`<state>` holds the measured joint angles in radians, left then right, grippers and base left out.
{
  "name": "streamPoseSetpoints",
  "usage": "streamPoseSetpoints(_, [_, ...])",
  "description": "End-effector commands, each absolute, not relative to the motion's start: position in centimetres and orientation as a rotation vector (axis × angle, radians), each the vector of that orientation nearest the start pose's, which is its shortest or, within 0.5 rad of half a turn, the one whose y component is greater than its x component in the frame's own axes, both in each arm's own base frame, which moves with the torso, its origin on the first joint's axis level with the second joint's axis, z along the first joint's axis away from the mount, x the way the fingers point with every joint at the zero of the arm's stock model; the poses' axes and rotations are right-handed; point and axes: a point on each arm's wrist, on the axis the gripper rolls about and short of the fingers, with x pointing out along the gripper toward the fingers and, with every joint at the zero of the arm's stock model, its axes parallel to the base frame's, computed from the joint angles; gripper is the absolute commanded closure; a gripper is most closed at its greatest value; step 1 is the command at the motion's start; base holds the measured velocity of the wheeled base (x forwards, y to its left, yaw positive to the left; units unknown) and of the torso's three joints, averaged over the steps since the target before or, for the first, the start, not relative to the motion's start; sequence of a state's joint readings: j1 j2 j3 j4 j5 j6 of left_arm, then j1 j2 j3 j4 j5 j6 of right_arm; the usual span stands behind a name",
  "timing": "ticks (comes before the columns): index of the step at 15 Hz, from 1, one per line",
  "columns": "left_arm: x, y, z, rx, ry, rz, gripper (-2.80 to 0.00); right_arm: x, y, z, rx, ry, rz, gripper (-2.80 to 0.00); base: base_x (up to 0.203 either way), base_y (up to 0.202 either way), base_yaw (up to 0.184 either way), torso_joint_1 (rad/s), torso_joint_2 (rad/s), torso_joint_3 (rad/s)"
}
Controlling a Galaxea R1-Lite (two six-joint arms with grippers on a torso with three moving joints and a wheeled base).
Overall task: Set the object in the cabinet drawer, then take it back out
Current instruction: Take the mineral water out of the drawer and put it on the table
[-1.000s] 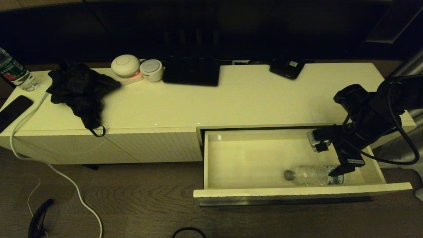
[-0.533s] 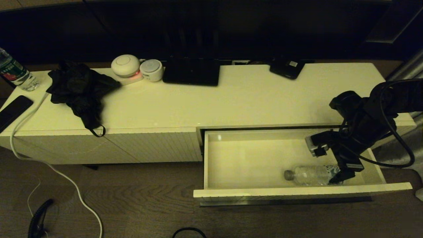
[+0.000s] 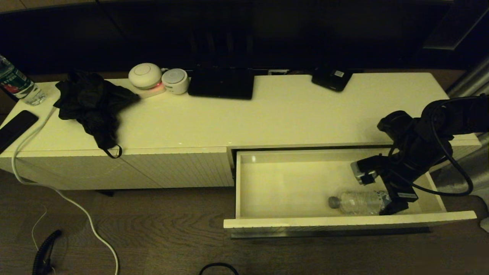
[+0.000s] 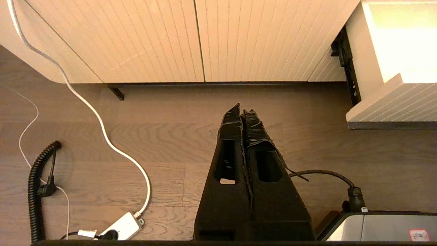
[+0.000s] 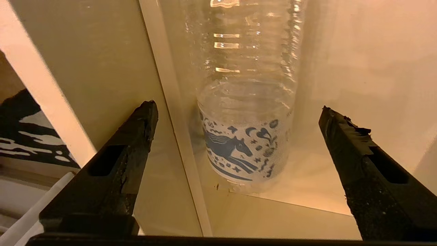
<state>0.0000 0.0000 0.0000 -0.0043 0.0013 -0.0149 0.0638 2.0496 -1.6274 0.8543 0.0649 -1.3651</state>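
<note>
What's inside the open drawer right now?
Only the water bottle lies on its side in the cabinet drawer, cap toward the robot's left. The right gripper, open, straddles its labelled base and hides that end in the head view.

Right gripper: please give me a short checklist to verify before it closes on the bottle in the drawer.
1. Drawer pulled open: ok.
2. Bottle lying flat inside, cap toward the robot's left: ok.
3. Right gripper open, one finger on each side of the label end: ok.
4. Fingers touching the bottle: not ok, gaps on both sides.
5. Clearance from the drawer front wall: cannot tell.
6. Left gripper shut, parked over the floor: ok.
</note>
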Motion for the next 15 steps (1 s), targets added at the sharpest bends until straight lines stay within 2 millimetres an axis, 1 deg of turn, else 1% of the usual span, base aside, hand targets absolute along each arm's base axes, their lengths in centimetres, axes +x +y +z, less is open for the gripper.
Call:
streamPoseSetpoints(1, [-2.28,0.00,7.55,-0.015,-0.005,0.001,0.00,35.72,2.45,15.89,-1.160,1.004,0.978,-2.80,0.000,0.000,0.000,0.000,0.00,0.000])
streamPoseSetpoints(10, [-2.28,0.00,7.55,-0.015,-0.005,0.001,0.00,35.60,2.39,15.80,-1.157,1.007,0.981,-2.80,0.000,0.000,0.000,0.000,0.00,0.000])
streamPoseSetpoints(15, [-2.28,0.00,7.57,-0.015,-0.005,0.001,0.00,35.96,1.70,15.82,-1.147,1.010,0.960,-2.80,0.000,0.000,0.000,0.000,0.00,0.000])
